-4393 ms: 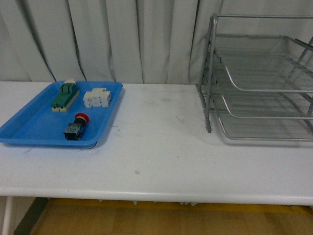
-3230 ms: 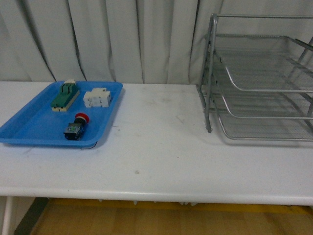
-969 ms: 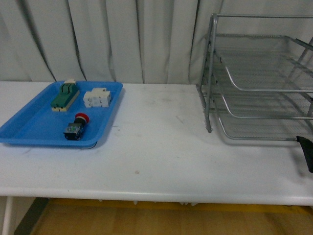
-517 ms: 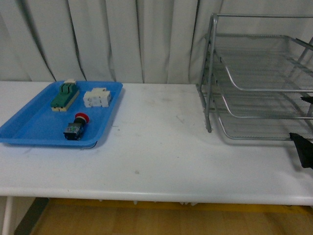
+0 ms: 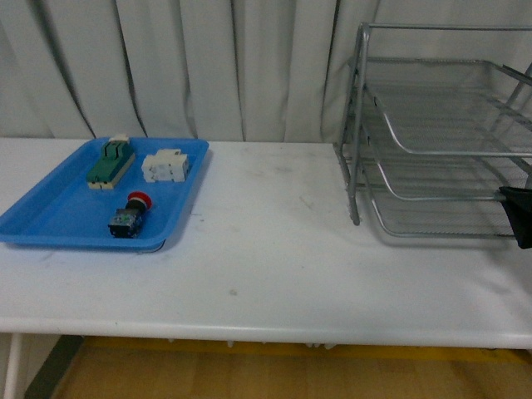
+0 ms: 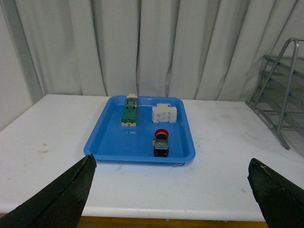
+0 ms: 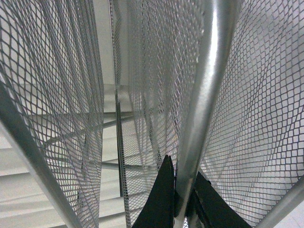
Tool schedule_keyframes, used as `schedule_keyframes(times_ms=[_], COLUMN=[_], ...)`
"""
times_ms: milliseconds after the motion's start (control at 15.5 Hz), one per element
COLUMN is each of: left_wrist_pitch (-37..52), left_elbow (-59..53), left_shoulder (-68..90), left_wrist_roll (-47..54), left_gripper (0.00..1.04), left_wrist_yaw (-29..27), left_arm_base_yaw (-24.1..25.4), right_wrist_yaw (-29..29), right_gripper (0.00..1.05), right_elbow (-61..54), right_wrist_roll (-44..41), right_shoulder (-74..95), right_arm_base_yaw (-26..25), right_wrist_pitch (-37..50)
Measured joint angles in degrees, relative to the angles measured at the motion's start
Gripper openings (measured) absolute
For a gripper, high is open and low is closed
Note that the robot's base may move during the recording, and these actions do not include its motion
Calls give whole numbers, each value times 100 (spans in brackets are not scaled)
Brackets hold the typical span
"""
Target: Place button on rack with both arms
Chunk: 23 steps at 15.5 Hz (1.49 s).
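Note:
The button [image 5: 129, 214], red cap on a black body, lies in the blue tray [image 5: 50, 218]; it also shows in the left wrist view [image 6: 161, 142]. The silver wire rack [image 5: 432, 133] stands at the right of the table. My right gripper [image 5: 519, 216] shows only as a black tip at the right edge, at the rack's middle tier. In the right wrist view it [image 7: 180, 199] is shut on a silver tube [image 7: 202, 95] of the rack, mesh all around. My left gripper [image 6: 173, 190] is open and empty, fingers [image 6: 57, 199] wide apart, well short of the tray.
The tray [image 6: 109, 142] also holds a green-topped beige block [image 5: 110, 164] and a white block [image 5: 165, 165]. A white curtain hangs behind the table. The rack's frame [image 6: 285, 90] shows at the edge of the left wrist view.
My right gripper moved down and came into view at the right edge, at the rack's middle tier. The button and tray have not moved.

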Motion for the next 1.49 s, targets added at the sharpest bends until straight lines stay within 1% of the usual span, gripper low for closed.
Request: schedule_keyframes(times_ms=[258,517,711,840,969,1034,1292,1486], left_wrist_pitch=[0,2,0,0,0,0,0,0], left_elbow=[0,0,0,0,0,2,0,0], left_shoulder=[0,0,0,0,0,0,0,0], left_wrist_roll=[0,0,0,0,0,0,0,0], left_gripper=[98,98,98,98,98,98,98,98], left_wrist_yaw=[0,0,2,0,2,0,0,0], left_arm_base_yaw=[0,0,0,0,0,0,0,0], right_wrist_yaw=[-42,-492,-822,-957,-1099,-1104,-1093,-1073], right_gripper=[4,4,4,4,4,14,61,96], right_elbow=[-221,-1191,-2140,-2583,-2758,-2763,-2802,-2997], right_wrist_roll=[87,-13,-140,-234,-356,-407,-411,-391], right_shoulder=[-68,-586,-984,-1193,-1285,-1327,-1646,-2179], right_arm_base_yaw=[-50,-330,-555,-691,-800,-811,-942,-901], right_wrist_pitch=[55,68,140,140,142,81,-2,11])
